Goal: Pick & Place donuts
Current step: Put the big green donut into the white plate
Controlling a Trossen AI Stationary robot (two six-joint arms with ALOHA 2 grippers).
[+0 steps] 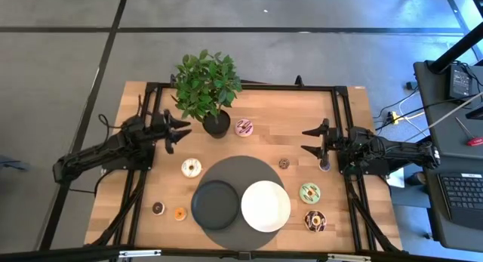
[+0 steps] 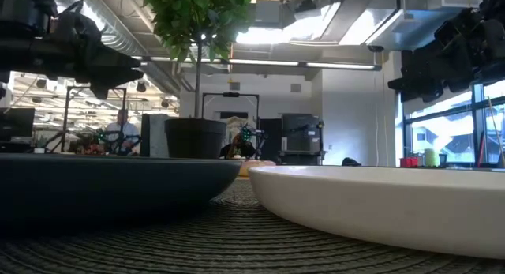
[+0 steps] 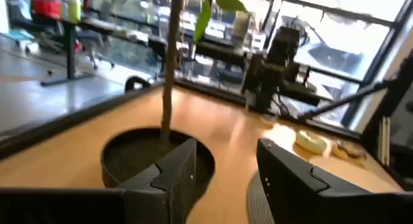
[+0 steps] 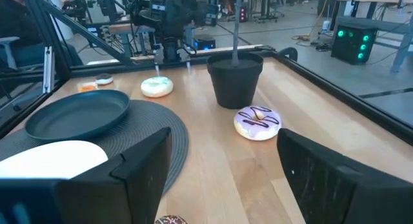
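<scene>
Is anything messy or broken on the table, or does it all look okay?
Nothing looks broken, spilled or tipped. The potted plant stands upright. The black plate and white plate sit side by side on the round dark mat, both empty. The donuts, like the white-iced donut, lie flat, scattered on the wood.

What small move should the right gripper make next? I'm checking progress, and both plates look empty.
Probably lower the open right gripper onto the small brown donut, the nearest one just ahead of its fingers. The black plate and white plate hold no donuts yet.
</scene>
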